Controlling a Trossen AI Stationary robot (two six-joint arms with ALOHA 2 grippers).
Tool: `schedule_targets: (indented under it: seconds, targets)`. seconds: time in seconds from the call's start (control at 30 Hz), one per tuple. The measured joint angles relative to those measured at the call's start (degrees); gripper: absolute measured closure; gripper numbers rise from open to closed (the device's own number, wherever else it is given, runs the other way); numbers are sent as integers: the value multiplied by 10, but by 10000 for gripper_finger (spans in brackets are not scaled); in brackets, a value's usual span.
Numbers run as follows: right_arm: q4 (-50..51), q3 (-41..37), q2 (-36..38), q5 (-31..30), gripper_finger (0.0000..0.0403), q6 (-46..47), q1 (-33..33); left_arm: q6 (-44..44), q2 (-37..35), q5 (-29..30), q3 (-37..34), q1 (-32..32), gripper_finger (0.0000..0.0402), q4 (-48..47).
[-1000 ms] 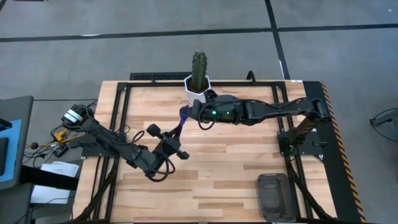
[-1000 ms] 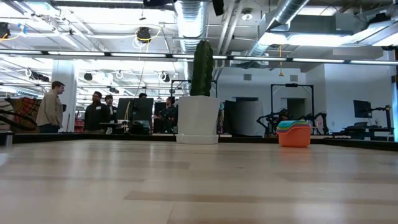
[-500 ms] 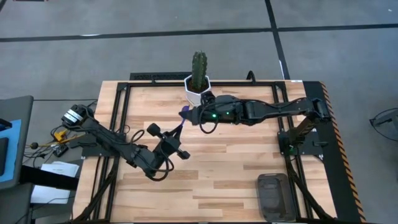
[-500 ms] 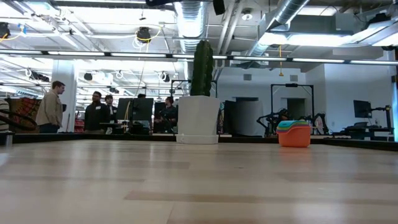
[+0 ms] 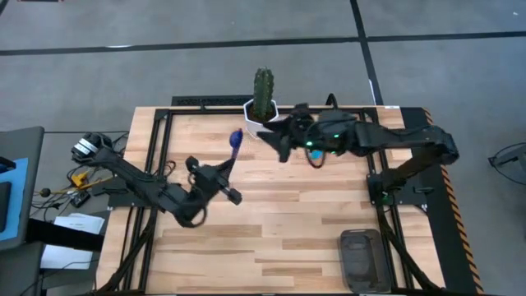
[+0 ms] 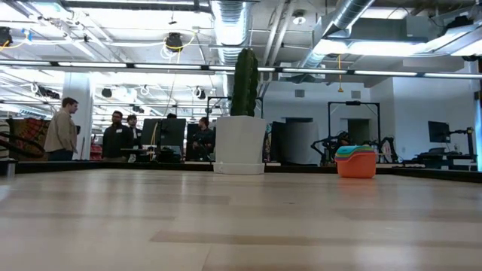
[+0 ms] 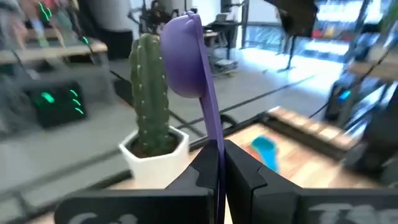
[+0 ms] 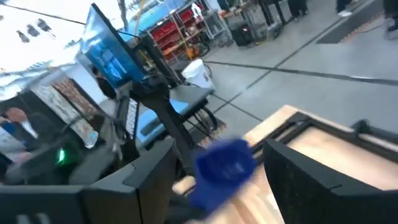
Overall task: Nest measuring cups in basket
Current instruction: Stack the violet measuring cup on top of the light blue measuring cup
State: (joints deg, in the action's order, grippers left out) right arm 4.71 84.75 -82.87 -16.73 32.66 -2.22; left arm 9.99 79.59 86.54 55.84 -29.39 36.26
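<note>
The left gripper sits over the middle-left of the table with its fingers pinched tight on the flat handle of a dark blue measuring cup, and the cup's bowl sticks out past the fingertips, pointing toward the far edge where the white hexagonal cactus pot stands. Seen from that arm's wrist, the cup rises straight up out of the closed fingers, with the cactus just behind it and a light blue cup lying on the wood further off. The right gripper hangs near the pot on the far side, a little apart from the held cup, its fingers spread wide and holding nothing; from its own wrist the blue cup shows in the gap between the two fingers. At table height, a stack of nested cups with an orange one at the bottom stands to the right of the pot. The dark grey basket lies at the near right corner, well apart from both grippers
</note>
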Motion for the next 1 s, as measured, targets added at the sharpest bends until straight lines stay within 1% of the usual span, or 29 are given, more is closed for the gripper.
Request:
schedule_targets:
  seconds: [0.1, 0.17, 0.23, 0.37, 0.47, 0.53, 0.6, 0.67, 0.77, 0.83, 0.9, 1.0]
  targets:
    - [57, 0, 30, -16, 144, -21, -21, -76, -40, -57, -13, 8, 401, -10]
    - [95, 0, 45, -37, 144, -27, -43, -153, -70, -120, -22, 20, 401, -48]
    - [120, -1, 52, -67, 145, -29, -68, -242, -99, -208, -32, 39, 401, -87]
    - [115, -16, 57, -121, 145, -41, -118, -380, -126, -399, -57, 92, 401, -131]
    - [73, -52, 58, -161, 145, -42, -144, -439, -125, -518, -69, 124, 401, -127]
    - [42, -84, 59, -181, 145, -37, -156, -470, -121, -576, -74, 139, 401, -123]
    - [1, -118, 61, -206, 145, -18, -160, -495, -120, -607, -82, 148, 401, -124]
    - [-26, -146, 64, -248, 145, 4, -162, -503, -120, -623, -87, 157, 401, -121]
    - [-18, -170, 68, -315, 145, 36, -166, -503, -120, -636, -93, 169, 401, -114]
    - [-16, -178, 68, -338, 145, 47, -162, -502, -120, -644, -93, 182, 401, -114]
    - [-17, -179, 68, -328, 149, 49, -148, -496, -120, -654, -93, 200, 401, -114]
    - [-19, -179, 60, -280, 159, 74, -103, -484, -120, -679, -93, 230, 401, -116]
